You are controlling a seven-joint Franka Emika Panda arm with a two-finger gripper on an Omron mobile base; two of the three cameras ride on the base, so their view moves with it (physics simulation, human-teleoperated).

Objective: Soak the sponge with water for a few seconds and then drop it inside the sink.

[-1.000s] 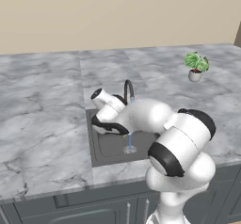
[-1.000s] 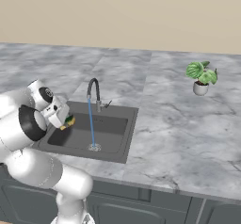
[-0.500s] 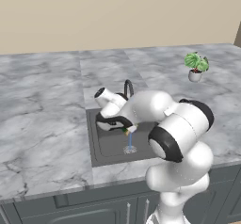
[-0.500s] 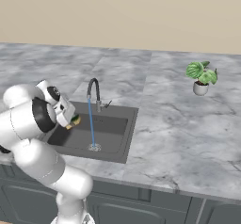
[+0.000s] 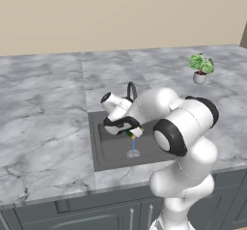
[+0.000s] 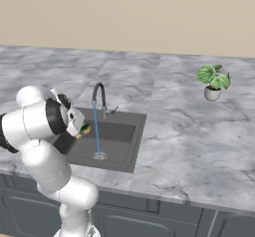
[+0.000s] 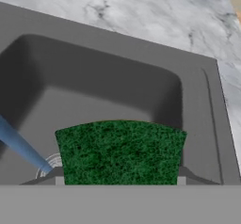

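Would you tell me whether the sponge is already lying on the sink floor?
No, the sponge is held above the sink basin by the gripper.

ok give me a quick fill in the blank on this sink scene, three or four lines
1. The end effector is shut on the ____.
2. The water falls from the faucet as a thin stream of ____ colour.
3. The sponge hangs over the ____, beside the stream.
4. On the counter, far from the sink, stands a potted ____.

Missing words: sponge; light blue; sink; plant
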